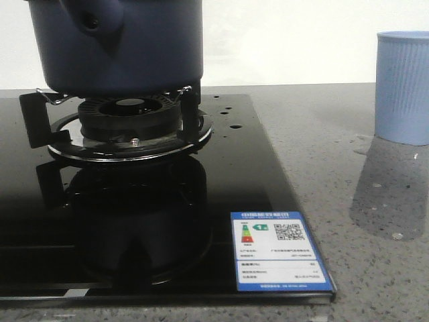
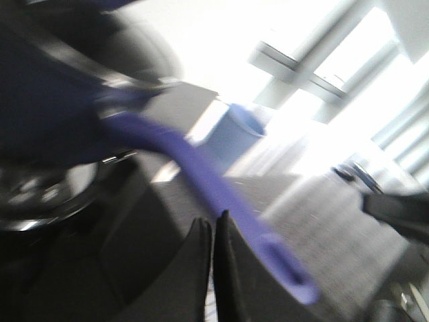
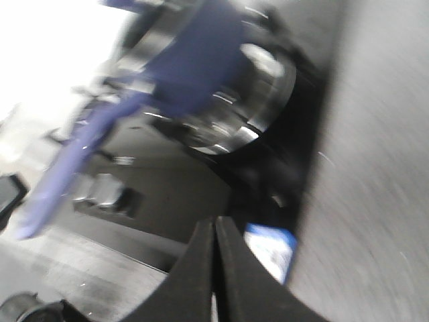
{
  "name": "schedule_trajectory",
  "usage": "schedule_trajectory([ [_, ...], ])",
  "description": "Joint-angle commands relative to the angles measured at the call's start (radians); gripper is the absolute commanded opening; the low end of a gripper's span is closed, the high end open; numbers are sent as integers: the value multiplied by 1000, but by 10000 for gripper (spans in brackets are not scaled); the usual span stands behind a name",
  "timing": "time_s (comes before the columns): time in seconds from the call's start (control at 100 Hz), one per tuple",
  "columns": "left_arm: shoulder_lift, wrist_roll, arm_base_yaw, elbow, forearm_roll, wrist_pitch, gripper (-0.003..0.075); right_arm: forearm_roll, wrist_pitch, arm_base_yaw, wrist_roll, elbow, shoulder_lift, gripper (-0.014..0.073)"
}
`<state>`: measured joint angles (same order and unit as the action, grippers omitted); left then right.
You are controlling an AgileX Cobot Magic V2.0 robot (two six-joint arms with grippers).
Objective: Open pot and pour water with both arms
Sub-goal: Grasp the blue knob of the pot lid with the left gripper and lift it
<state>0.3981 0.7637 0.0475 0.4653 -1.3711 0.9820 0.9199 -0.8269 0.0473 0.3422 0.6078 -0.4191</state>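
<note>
Grey speckled stone makes up the table (image 1: pixel 375 221), and on it lies a black glass gas hob (image 1: pixel 134 221) with an energy label (image 1: pixel 280 251) stuck at its near right corner. On the hob's burner ring (image 1: pixel 127 124) stands the pot (image 1: pixel 114 43), large, round and dark navy, resting on the wire pan supports; only its lower body shows in the front view, so I cannot tell from there whether a lid is on it. Its handle (image 2: pixel 214 191) juts from the side toward the camera, long and same-coloured in the left wrist view, with a hole near the free end. A light blue ribbed cup (image 1: pixel 403 87) stands on the table well apart, to the right.

By my judgement the pot is heavy for its bulk, more so if it holds water, and rigid; its matte sides look too wide for either pincer, so the handle is the place to grip, close to the body to limit the lever. Water inside would slosh and shift the load when tilted.

Both wrist views are blurred. The left pincer (image 2: pixel 213 225) is clenched, fingers together with nothing between them, just beside the handle. The right pincer (image 3: pixel 214 228) is likewise clenched and holding nothing, above the hob near the label, with the pot beyond it.
</note>
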Motion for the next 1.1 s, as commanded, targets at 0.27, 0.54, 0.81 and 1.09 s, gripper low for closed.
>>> schedule_trajectory([
  [0.27, 193, 484, -145, 287, 127, 4, -15, 75, 170, 0, 441, 85, -16, -34],
  [0.54, 304, 641, -278, 304, 129, -250, 449, 75, 275, 0, 532, 117, -13, 520],
  [0.81, 477, 643, -283, 357, 122, -373, 479, 75, 290, 0, 532, 119, -13, 604],
  [1.09, 689, 758, -283, 511, 50, -366, 487, 75, 345, 0, 532, 119, -13, 604],
])
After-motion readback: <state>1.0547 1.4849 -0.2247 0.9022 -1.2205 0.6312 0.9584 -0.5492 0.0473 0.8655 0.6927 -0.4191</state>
